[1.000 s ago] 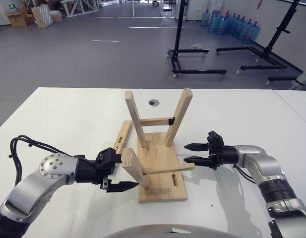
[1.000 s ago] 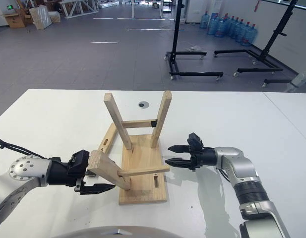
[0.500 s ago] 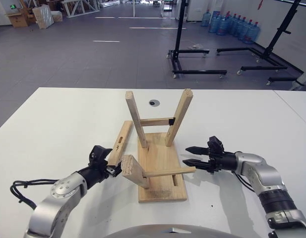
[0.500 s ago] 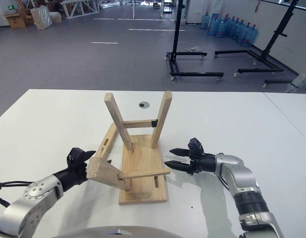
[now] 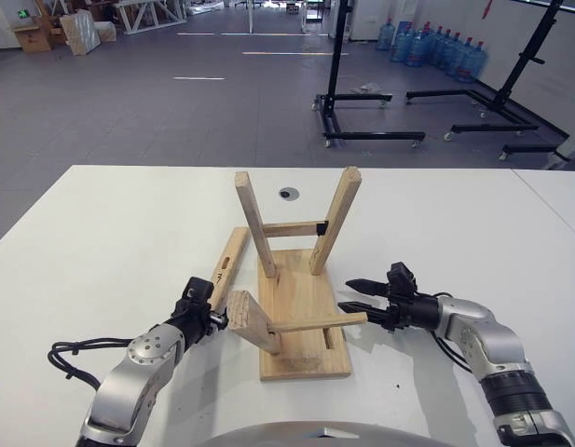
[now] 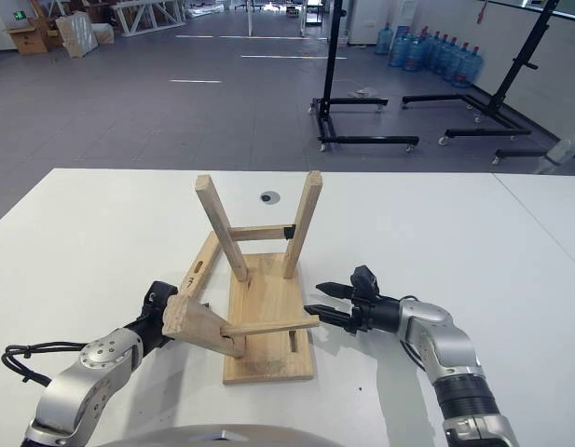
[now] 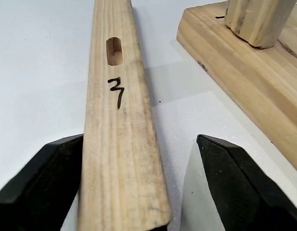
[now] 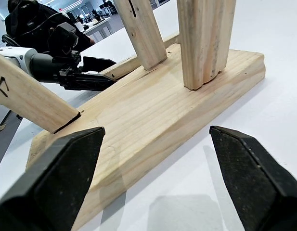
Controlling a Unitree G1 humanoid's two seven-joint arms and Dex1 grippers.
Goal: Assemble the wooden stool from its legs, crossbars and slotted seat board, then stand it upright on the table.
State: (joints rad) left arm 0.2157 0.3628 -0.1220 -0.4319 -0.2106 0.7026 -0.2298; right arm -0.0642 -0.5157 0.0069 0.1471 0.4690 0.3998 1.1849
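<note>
Wooden seat board [image 5: 306, 326] flat on counter [image 5: 101, 223], three legs [image 5: 335, 219] in (third leaning). Fourth leg [image 7: 119, 134] lies between wide-open fingers [image 7: 37, 183] of left pincer [image 7: 139, 144], unclamped; right pincer [image 5: 346, 294] open, empty, crossbar [image 5: 320, 322] end just ahead.

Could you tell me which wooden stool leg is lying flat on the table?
The pale slotted wooden leg left of the wooden seat board, between the open fingers of the left gripper; the other three stand in the board.
</note>
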